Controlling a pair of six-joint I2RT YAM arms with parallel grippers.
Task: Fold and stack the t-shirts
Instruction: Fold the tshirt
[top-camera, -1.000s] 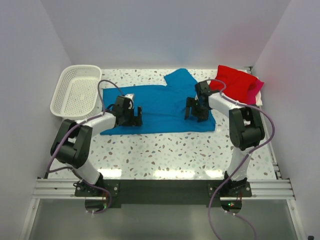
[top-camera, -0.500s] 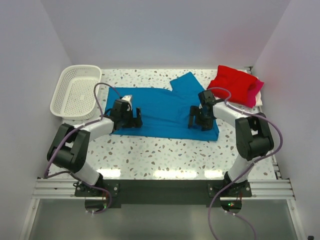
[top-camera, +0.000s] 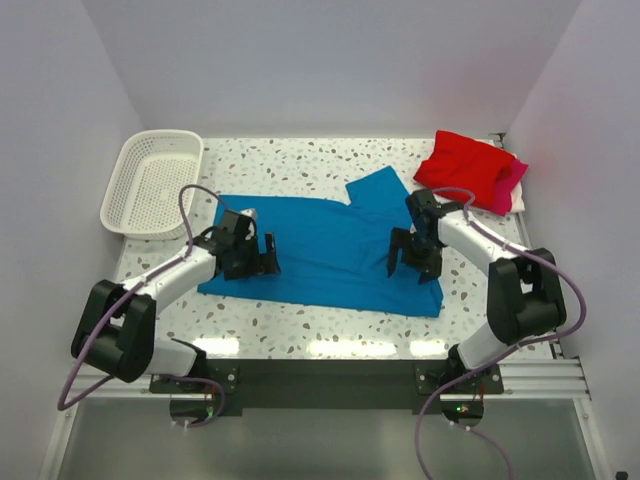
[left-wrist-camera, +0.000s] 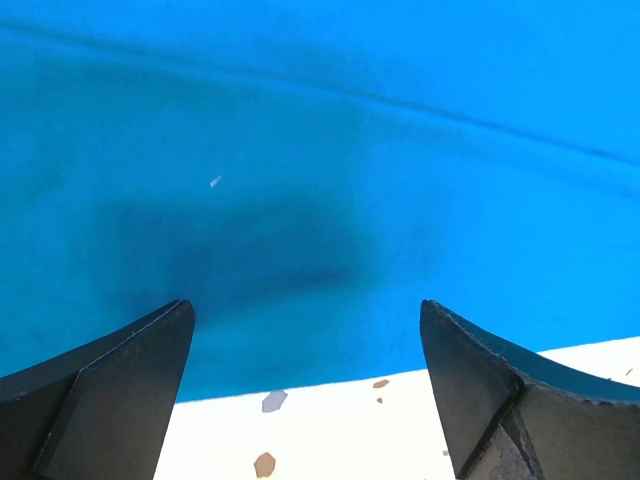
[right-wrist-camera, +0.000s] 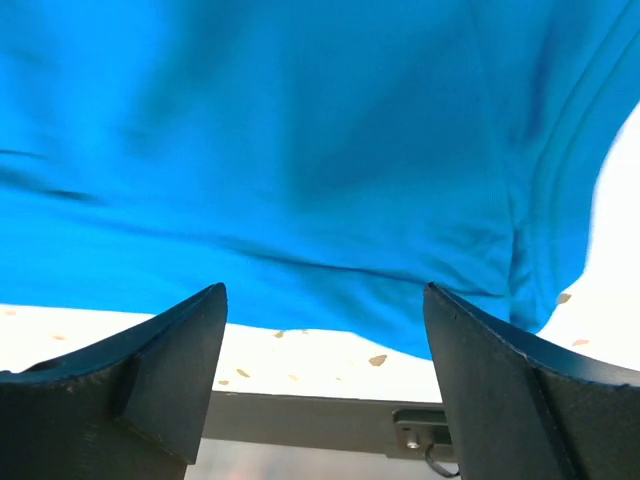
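Observation:
The bright blue t-shirt (top-camera: 330, 250) lies spread flat on the speckled table, one sleeve pointing to the back. My left gripper (top-camera: 252, 258) rests over its left part, and my right gripper (top-camera: 414, 256) over its right part. In the left wrist view the gripper (left-wrist-camera: 305, 310) is open, with blue cloth (left-wrist-camera: 320, 150) and its near hem between the fingers. In the right wrist view the gripper (right-wrist-camera: 325, 290) is open over the cloth (right-wrist-camera: 300, 130) near its hem. The red t-shirt (top-camera: 462, 165) lies folded at the back right, on the magenta-pink t-shirt (top-camera: 510, 186).
A white mesh basket (top-camera: 155, 182) stands at the back left. Bare speckled table (top-camera: 320, 325) runs between the shirt's hem and the front rail (right-wrist-camera: 330, 420). White walls close in the left, back and right.
Both grippers have moved toward the near edge, and the blue t-shirt has slid that way with them, lying flatter. The red and pink stack has not moved.

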